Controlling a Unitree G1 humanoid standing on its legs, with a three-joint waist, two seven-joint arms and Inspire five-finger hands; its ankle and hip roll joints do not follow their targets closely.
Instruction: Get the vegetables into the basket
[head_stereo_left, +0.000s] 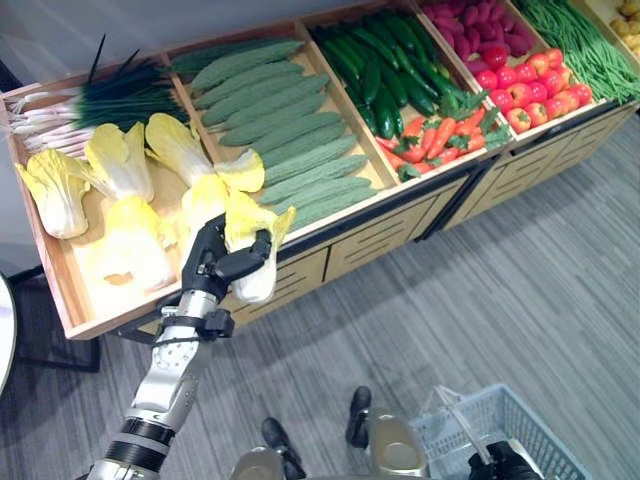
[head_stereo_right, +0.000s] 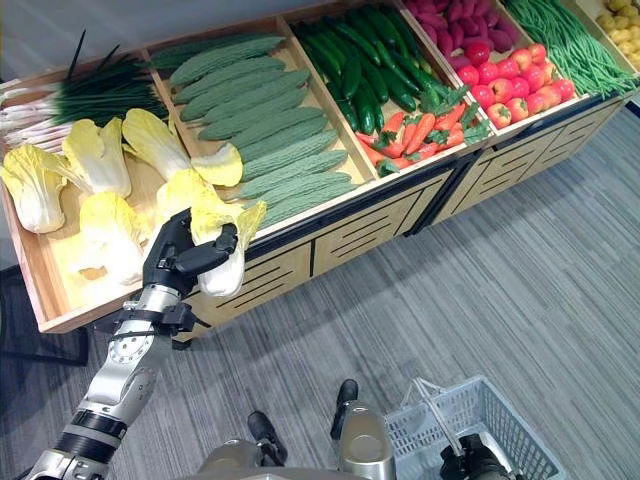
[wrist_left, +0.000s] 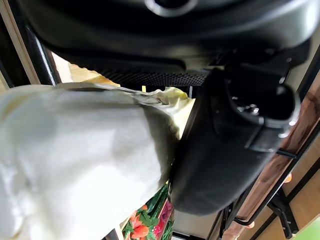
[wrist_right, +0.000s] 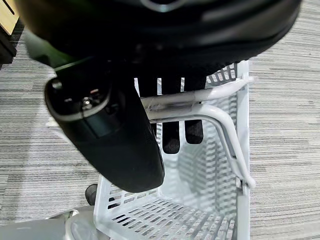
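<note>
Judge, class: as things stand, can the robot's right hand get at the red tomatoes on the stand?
Probably not: the right hand is curled round the basket handle, low by the floor, while the tomatoes lie far up the stand.

Grey striped carpet floor (head_stereo_left: 520, 300)

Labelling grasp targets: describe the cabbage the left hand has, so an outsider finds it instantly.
On the long wooden produce stand, go to the end compartment of pale yellow cabbages, next to the ridged green gourds. The target cabbage overhangs that compartment's front edge, and alone is gripped by the dark left hand.
</note>
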